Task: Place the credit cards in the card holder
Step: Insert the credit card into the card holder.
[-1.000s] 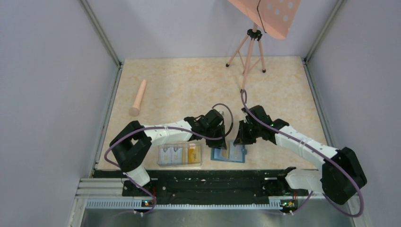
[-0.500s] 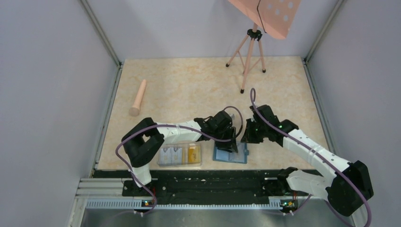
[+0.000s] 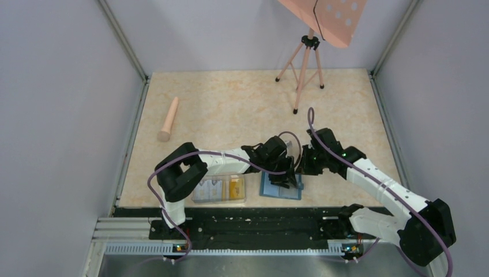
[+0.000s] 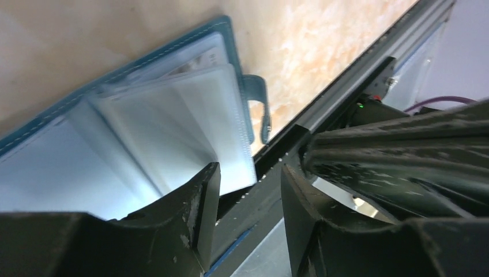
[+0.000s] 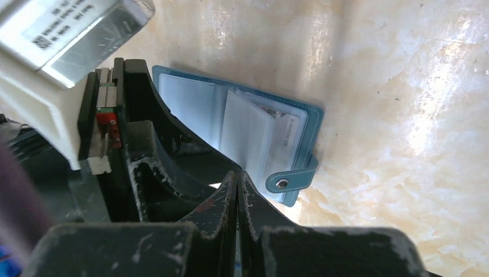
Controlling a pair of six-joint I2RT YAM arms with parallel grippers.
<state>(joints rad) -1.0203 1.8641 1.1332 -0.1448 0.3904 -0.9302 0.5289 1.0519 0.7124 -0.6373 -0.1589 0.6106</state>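
The teal card holder (image 3: 281, 188) lies open near the table's front edge, its clear inner pockets fanned up (image 4: 144, 115) and its snap tab (image 5: 288, 182) pointing outward. One pale card (image 5: 286, 130) sits in a pocket on the tab side. More credit cards, pale ones (image 3: 210, 187) and a yellow-orange one (image 3: 236, 186), lie in a clear plastic box (image 3: 219, 198) to its left. My left gripper (image 3: 284, 175) is open and empty, low over the holder's pockets (image 4: 249, 173). My right gripper (image 3: 301, 168) is shut (image 5: 238, 176) with nothing visible between its fingers, just beside the holder's tab edge.
A pink cylinder (image 3: 169, 119) lies at the far left. A pink tripod (image 3: 304, 69) stands at the back. A black rail (image 3: 254, 222) runs along the near edge, right in front of the holder. The two grippers are close together.
My left gripper has moved right, from over the holder's left part to over its right pockets. My right gripper has shifted a little right and back, off the holder.
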